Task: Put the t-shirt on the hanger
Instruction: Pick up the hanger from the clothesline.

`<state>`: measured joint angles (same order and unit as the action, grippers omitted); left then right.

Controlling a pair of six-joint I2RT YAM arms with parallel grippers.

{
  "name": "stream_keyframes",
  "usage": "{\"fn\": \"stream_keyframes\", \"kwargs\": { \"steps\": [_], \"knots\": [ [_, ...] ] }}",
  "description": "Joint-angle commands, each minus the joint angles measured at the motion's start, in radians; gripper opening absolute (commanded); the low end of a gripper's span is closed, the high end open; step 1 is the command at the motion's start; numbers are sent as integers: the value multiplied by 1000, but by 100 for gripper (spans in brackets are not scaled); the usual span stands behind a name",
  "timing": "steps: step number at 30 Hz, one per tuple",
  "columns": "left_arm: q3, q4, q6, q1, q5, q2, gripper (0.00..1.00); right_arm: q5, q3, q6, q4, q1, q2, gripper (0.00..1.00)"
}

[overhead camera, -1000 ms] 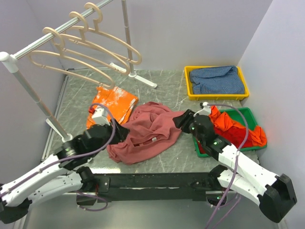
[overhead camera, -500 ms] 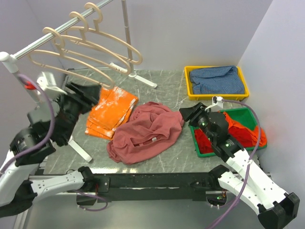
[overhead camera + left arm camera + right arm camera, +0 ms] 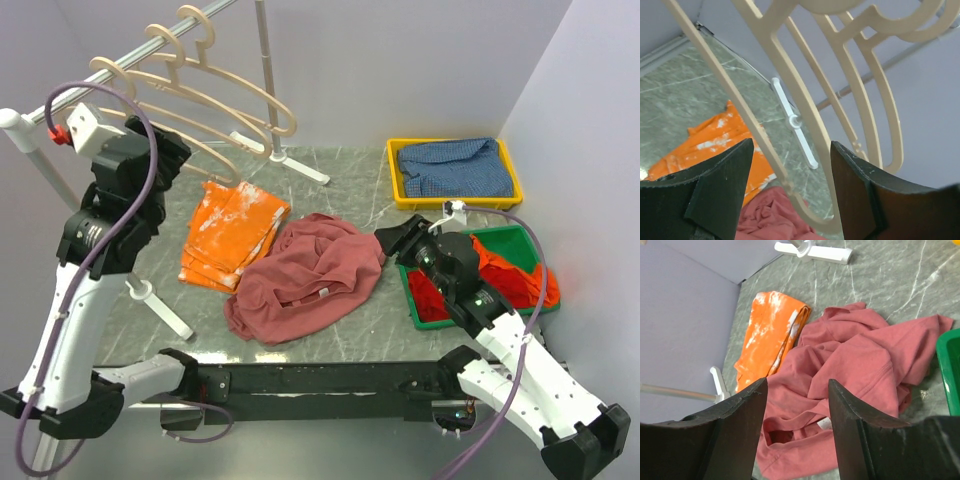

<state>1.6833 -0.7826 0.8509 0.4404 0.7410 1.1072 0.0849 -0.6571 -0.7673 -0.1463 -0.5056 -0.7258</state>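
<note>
The left gripper (image 3: 790,150) hovered, fingers spread, before the near hanger (image 3: 788,85) at far left, its bar slanting across the gap, while the crumpled t-shirt (image 3: 310,275) lay mid-table beside the likewise unclenched right gripper (image 3: 395,240).

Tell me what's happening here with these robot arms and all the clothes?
The robot is meant to put the dusty-rose t-shirt on a hanger. Right now the t-shirt lies crumpled on the table, held by nothing. The left gripper is up at the clothes rail, open, with the nearest hanger's frame between its fingers but not clamped. The right gripper hovers open beside the t-shirt, near the green bin.
</note>
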Motion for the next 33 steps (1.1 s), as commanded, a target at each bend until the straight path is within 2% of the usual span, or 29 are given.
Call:
{"fn": "stream_keyframes", "kwargs": {
  "steps": [1,3,6,13,18,21,26,33],
  "knots": [
    [0,120,-19,-129,-254,2,69,-8,-53,16,8,4,3,60],
    [-34,190,-27,-166,-349,2,68,-8,-56,19,8,4,3,60],
    [-39,203,-17,-221,-432,31,66,-10,-62,20,5,4,0,61],
    [-142,286,25,-299,-529,14,57,-19,-73,31,8,6,-7,62],
    [-161,322,40,-308,-557,16,53,-24,-76,33,13,4,-12,63],
    [-174,353,34,-310,-562,2,46,-25,-78,33,13,4,-12,63],
    [-142,356,11,-310,-558,0,27,-24,-81,34,16,4,-14,64],
    [-137,356,-4,-310,-565,-36,18,-24,-82,31,19,4,-17,64]
  ]
}}
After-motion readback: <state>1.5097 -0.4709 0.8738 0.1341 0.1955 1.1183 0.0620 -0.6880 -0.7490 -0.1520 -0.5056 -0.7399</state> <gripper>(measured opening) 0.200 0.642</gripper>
